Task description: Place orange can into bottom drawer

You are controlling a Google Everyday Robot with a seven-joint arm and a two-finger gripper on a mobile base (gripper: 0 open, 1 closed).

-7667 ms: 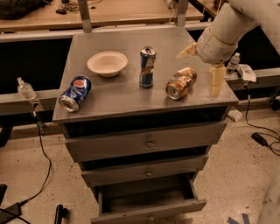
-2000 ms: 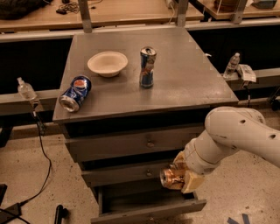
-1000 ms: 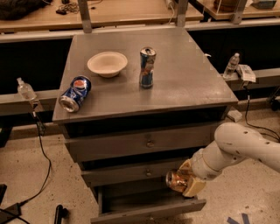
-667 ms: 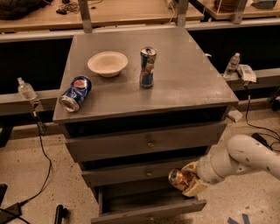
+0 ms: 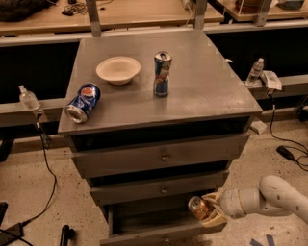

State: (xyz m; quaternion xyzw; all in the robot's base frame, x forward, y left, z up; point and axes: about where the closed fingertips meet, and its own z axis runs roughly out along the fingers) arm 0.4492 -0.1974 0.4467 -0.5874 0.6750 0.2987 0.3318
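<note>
The orange can (image 5: 198, 207) is a small shiny copper-orange can with a silver top. It lies tilted in my gripper (image 5: 210, 211), which is shut on it at the right end of the bottom drawer (image 5: 144, 226). That drawer is pulled open below the two wider grey drawers, and the can sits just above its inside, at the right side. My white arm (image 5: 269, 197) reaches in from the lower right.
On the cabinet top (image 5: 202, 91) are a white bowl (image 5: 118, 69), an upright slim blue can (image 5: 162, 73) and a blue Pepsi can (image 5: 83, 102) on its side. Cables (image 5: 45, 158) lie on the floor to the left and right. A wooden table (image 5: 120, 12) stands behind.
My gripper took the orange can from the cabinet top, carried it down in front of the drawers, and has lowered it to the right end of the open bottom drawer. The arm has stretched out low.
</note>
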